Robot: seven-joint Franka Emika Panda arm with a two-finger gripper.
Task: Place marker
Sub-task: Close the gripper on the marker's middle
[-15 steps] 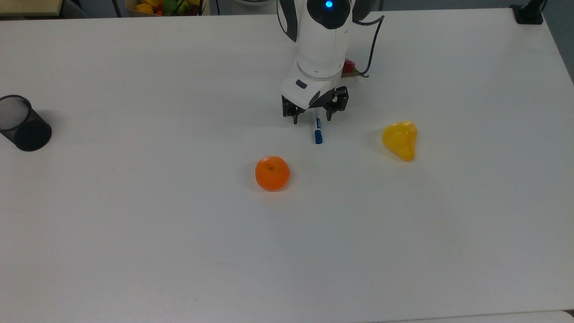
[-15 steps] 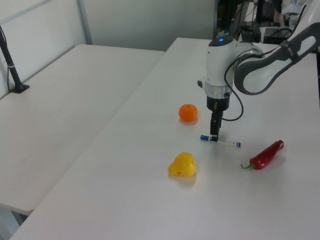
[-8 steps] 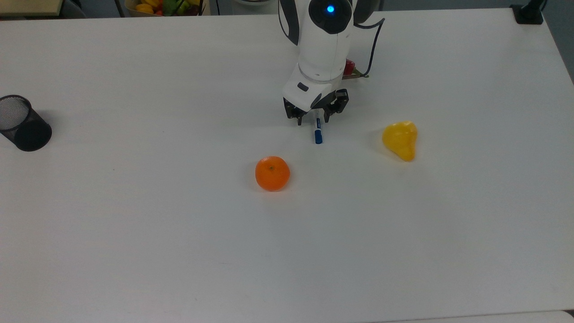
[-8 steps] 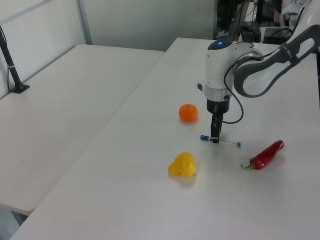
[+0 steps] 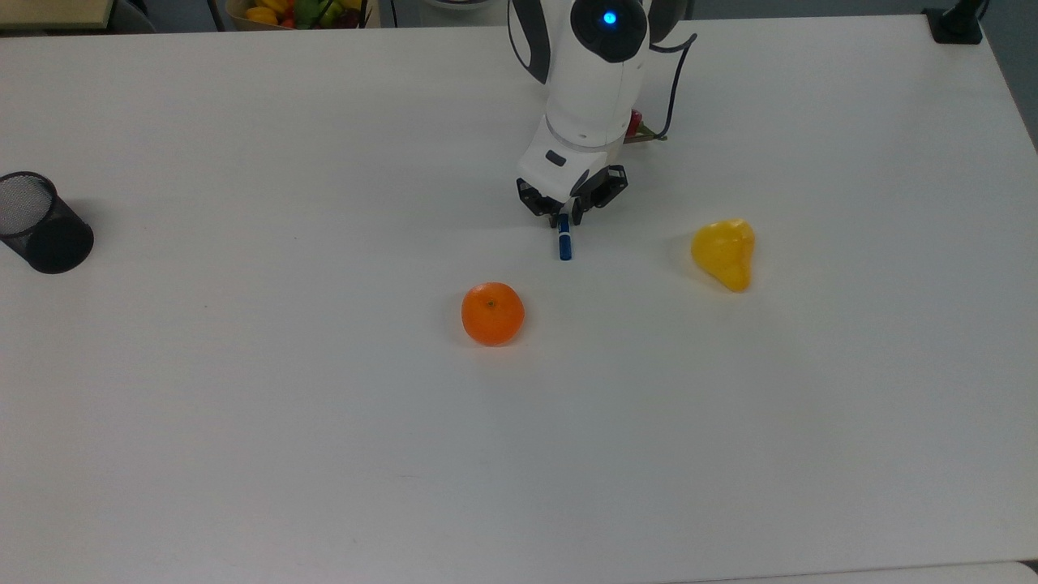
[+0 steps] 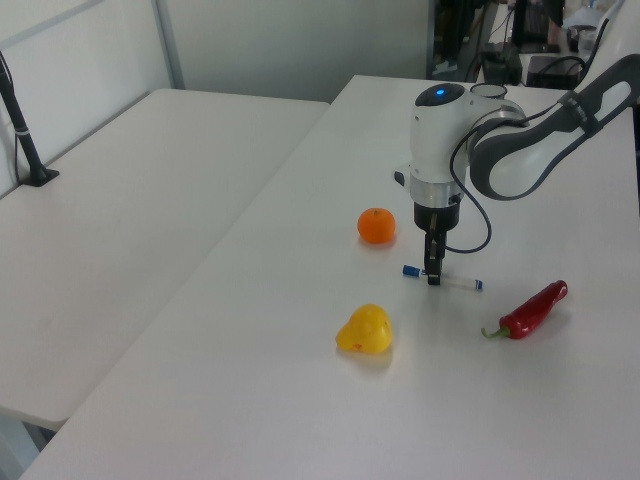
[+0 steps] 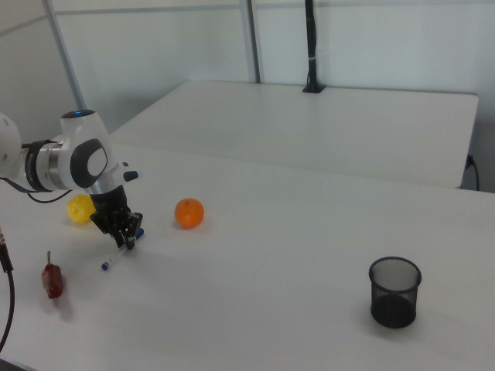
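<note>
slim white marker (image 5: 564, 242) with glossy blue cap is seen between closing gripper (image 5: 565, 217) fingers on smooth white table (image 5: 324, 446).

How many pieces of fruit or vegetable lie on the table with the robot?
3: an orange in front of the marker, a yellow pear toward the top view's right, and a red chili at the left view's right.

Matt white table top (image 5: 243, 422); black wire-mesh metal cup (image 5: 39, 223); glossy white plastic robot arm (image 5: 588, 89); waxy yellow pear-shaped fruit (image 5: 724, 252).
</note>
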